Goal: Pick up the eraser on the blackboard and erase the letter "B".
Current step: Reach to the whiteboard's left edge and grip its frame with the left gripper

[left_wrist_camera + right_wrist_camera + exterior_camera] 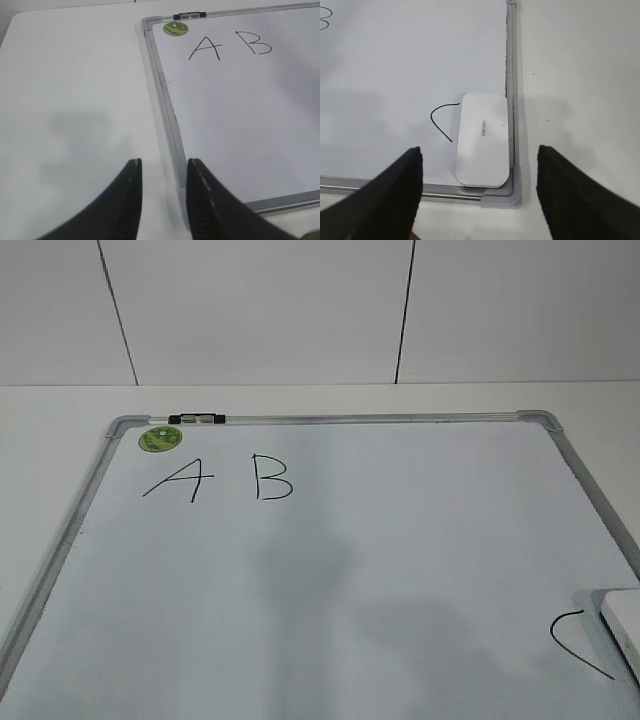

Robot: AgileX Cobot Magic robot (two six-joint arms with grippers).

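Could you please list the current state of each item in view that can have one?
White rounded plastic eraser: lying flat in the board's corner, not gripped.
Hand-drawn black letter B: intact, unerased.
Black letter A: intact.
Curved black C stroke: intact, beside the eraser.
White dry-erase blackboard: lying flat on the table.
Left gripper: open, empty.
Right gripper: open wide, empty, above the eraser.

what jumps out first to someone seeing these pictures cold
The big blackboard, really a white board in a grey frame, fills the table, with a black "A" and the letter "B" near its far left corner by a green sticker. The white eraser lies in the near right corner beside a curved stroke, framed by the open right gripper.
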